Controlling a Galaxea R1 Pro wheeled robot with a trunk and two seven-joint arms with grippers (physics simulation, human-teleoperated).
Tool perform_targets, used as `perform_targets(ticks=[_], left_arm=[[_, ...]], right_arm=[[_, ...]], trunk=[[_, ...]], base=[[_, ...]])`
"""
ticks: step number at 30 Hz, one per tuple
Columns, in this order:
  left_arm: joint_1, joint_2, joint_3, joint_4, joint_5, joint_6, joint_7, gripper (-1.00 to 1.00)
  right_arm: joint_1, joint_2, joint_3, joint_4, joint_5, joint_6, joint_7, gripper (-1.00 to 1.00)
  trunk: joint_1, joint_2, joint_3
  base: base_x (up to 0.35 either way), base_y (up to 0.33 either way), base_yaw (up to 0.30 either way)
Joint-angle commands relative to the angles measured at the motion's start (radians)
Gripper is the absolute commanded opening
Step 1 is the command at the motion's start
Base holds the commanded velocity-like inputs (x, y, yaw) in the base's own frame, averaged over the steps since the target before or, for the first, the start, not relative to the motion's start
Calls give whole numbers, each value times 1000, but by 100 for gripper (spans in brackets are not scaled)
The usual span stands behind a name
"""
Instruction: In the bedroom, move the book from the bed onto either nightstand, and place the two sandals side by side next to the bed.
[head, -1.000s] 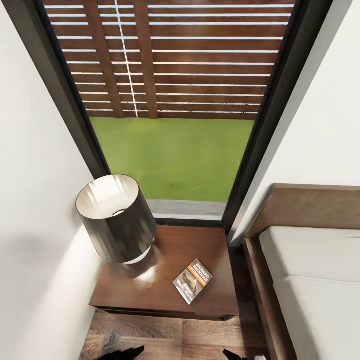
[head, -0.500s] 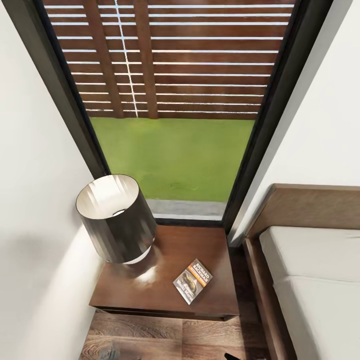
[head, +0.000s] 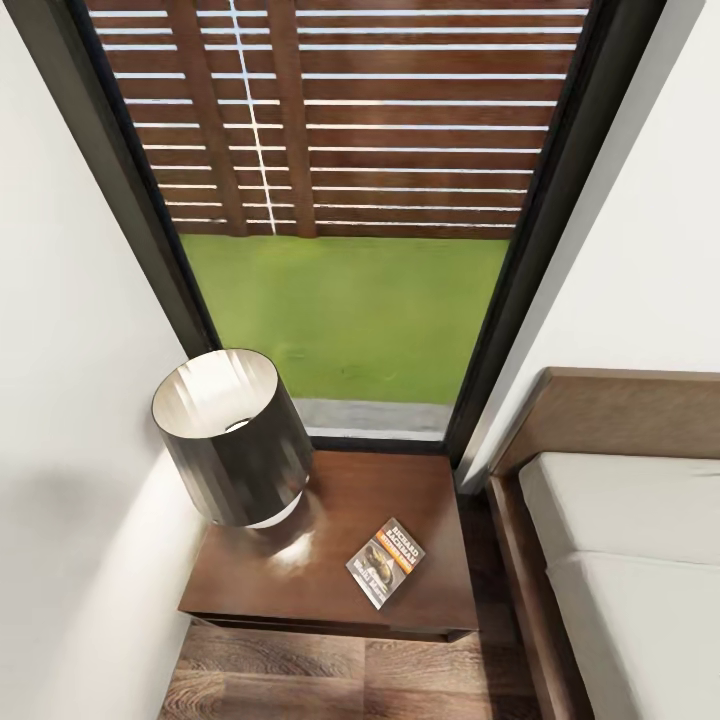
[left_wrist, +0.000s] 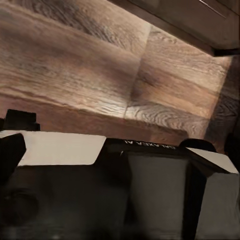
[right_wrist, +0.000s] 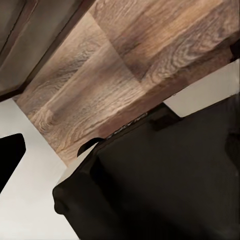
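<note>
Book (head: 386, 562): lies flat on the nightstand (head: 300, 570), toward its 4 o'clock corner — a placing that looks done, so I judge the sandals are what remains.
Book's long axis: runs from 7 to 1 o'clock, orange band at the 1 o'clock end.
Lamp (head: 232, 437): fills the 10 o'clock corner, which likely explains the book's spot.
Bed (head: 620, 560): at 3 o'clock of the nightstand.
Grippers: wrist views face the floor (left_wrist: 75, 60) — whether the fingers are parted or hold anything, I cannot tell.
</note>
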Motion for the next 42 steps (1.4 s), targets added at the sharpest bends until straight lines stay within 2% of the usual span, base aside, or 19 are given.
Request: perform_targets(ticks=[1, 2, 4, 5, 7, 9, 13, 27, 31, 42], left_arm=[[7, 0, 9, 1, -10, -8, 40, 100], [10, -1, 8, 1, -10, -8, 64, 100], [22, -11, 8, 1, -11, -11, 168, 100], [26, -14, 7, 1, -11, -12, 191, 100], [45, -22, 7, 1, -11, -23, 252, 100], [56, -27, 6, 1, -11, -43, 283, 100], [62, -29, 6, 1, -11, -56, 298, 100], [62, -30, 9, 2, -5, -54, 299, 100], [62, -43, 9, 1, -5, -54, 299, 100], [62, -45, 8, 1, -6, -54, 300, 100]], right_arm=[[1, 0, -8, 4, -1, 1, 0, 100], [2, 0, -8, 4, -1, 1, -4, 100], [4, 0, -8, 4, -1, 1, -34, 100], [5, 0, -8, 4, -1, 1, -46, 100], [5, 0, -8, 5, -1, 1, -107, 100], [6, 1, -8, 4, -1, 1, -186, 100], [6, 4, -8, 4, -1, 2, -232, 100], [6, 10, -9, 4, -3, 2, -236, 100], [6, 10, -9, 4, -3, 2, -236, 100], [6, 11, -9, 4, -3, 2, -236, 100]], trunk=[[0, 0, -1], [0, 0, -1], [0, 0, -1], [0, 0, -1], [0, 0, -1], [0, 0, -1], [0, 0, -1], [0, 0, -1], [0, 0, -1], [0, 0, -1]], base=[[0, 0, 0], [0, 0, 0], [0, 0, 0], [0, 0, 0], [0, 0, 0], [0, 0, 0], [0, 0, 0], [0, 0, 0], [0, 0, 0], [0, 0, 0]])
